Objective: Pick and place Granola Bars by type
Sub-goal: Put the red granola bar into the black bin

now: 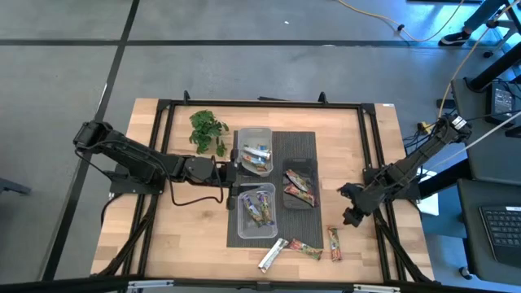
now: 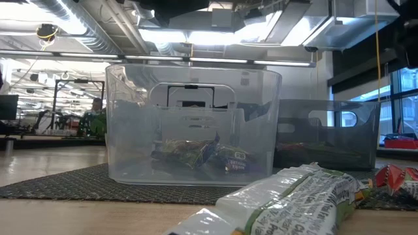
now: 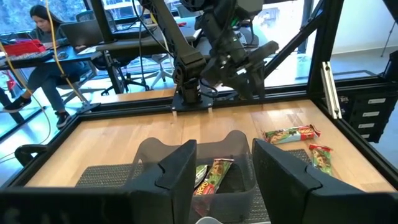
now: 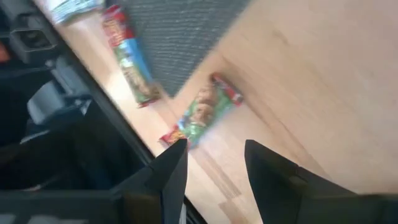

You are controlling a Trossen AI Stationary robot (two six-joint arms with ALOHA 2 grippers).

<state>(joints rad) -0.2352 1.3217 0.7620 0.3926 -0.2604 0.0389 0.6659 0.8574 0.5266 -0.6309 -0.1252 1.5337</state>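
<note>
Sorting most of the way through, three bars left loose

Granola Bars (image 1: 259, 156) lay in three tubs (image 1: 265, 224) on the mat; three lay at six o'clock. Left gripper (image 1: 231, 173) between tubs and right gripper (image 1: 352, 216) at four o'clock were parted, holding nothing.

**Surfaces & materials: quick notes**

Tabletop (image 1: 187, 228): pale wood planks, smooth, matt w/ slight sheen. Frame rails (image 1: 260, 105) along its edges: black metal, matt. Mat (image 1: 305, 146) at centre: dark woven mesh, rough. Tubs (image 2: 193, 124): plastic, two clear, one smoky grey, smooth, glossy, some reflections. Granola Bars (image 1: 334, 243) nr front edge: shiny foil-type wrappers, crinkled; silver one (image 1: 272, 254) brightest. Sprig (image 1: 207, 130) nr back edge: leafy, matt. Left gripper (image 3: 222, 171) & right gripper (image 4: 214, 165) fingers: dark plastic-looking, matt, smooth.
</note>
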